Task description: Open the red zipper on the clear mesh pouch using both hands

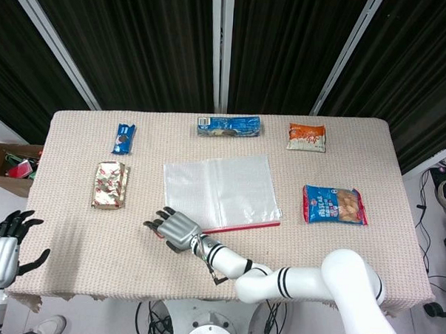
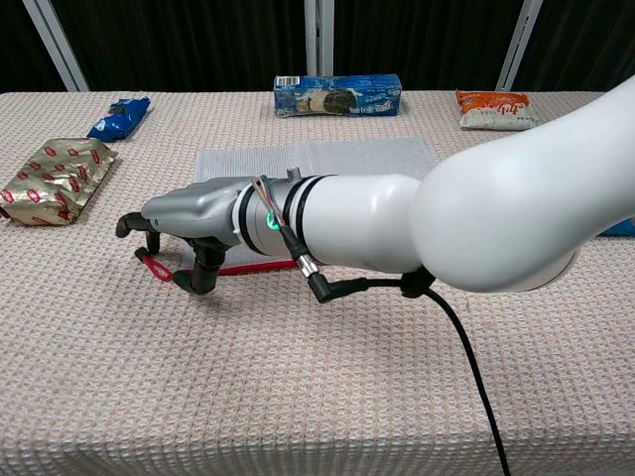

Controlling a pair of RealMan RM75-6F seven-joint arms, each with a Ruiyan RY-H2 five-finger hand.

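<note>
The clear mesh pouch (image 1: 216,187) (image 2: 317,159) lies flat at the table's middle, its red zipper (image 1: 242,226) (image 2: 248,268) running along the near edge. The zipper's red pull cord (image 2: 154,263) sticks out past the pouch's left corner. My right hand (image 1: 172,229) (image 2: 184,220) hangs palm down just over that cord, fingers spread and curled downward, with nothing plainly pinched. In the head view the hand hides the cord. My left hand (image 1: 3,248) stays off the table's near left corner, fingers apart and holding nothing.
A gold snack packet (image 1: 110,184) (image 2: 55,178) and a small blue packet (image 1: 123,138) lie at the left. A blue biscuit box (image 1: 228,125) sits at the back, an orange packet (image 1: 306,137) back right, a blue-red packet (image 1: 334,204) right.
</note>
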